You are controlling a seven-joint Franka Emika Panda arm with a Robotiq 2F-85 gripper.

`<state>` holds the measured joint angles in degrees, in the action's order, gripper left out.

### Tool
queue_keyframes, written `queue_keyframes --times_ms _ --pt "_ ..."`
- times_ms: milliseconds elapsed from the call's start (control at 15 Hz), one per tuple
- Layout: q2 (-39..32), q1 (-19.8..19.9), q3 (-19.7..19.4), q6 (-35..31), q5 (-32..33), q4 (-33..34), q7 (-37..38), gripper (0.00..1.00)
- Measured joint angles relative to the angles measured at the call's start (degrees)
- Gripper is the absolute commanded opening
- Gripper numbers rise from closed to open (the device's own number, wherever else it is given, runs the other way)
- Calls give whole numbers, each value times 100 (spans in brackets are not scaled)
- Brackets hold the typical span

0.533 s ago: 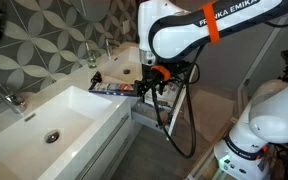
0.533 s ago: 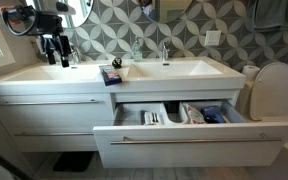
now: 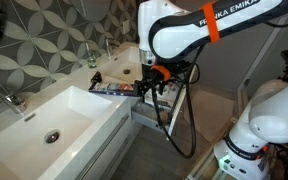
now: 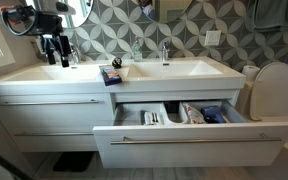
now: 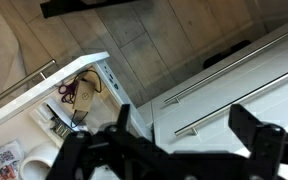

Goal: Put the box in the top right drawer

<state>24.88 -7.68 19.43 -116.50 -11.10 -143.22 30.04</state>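
Observation:
The box (image 4: pixel 111 74), small and dark with red and white print, lies flat on the white counter between the two sinks; it also shows in an exterior view (image 3: pixel 113 88). The top right drawer (image 4: pixel 189 142) is pulled out, with several small items inside, and shows in the wrist view (image 5: pixel 76 95) too. My gripper (image 4: pixel 54 46) hangs open and empty, apart from the box and above counter level. In an exterior view (image 3: pixel 148 88) it hangs next to the box. In the wrist view its jaws (image 5: pixel 182 116) point down at the closed drawer fronts.
Two white sinks (image 3: pixel 54 125) with faucets (image 4: pixel 164 50) flank the box. A toilet (image 4: pixel 274 90) stands beside the vanity. The left drawers (image 4: pixel 49 102) with bar handles are closed. A white machine (image 3: pixel 264 120) and hanging cables (image 3: pixel 174 120) are near the arm.

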Motion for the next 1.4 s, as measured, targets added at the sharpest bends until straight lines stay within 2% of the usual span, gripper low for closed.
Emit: queue_keyframes --times_ms 200,400,733,933,1200,1400 --pt "-16 17 24 123 272 23 230 100" --pt "-238 160 251 348 1093 169 1068 100" --pt "-1178 208 720 811 2686 741 2710 100" --pt "-1905 -22 878 1421 3698 1214 3687 100" --pt "-2846 -552 785 2427 4937 1783 4498 100" --pt "-3281 -722 681 2718 5251 2043 4703 100"
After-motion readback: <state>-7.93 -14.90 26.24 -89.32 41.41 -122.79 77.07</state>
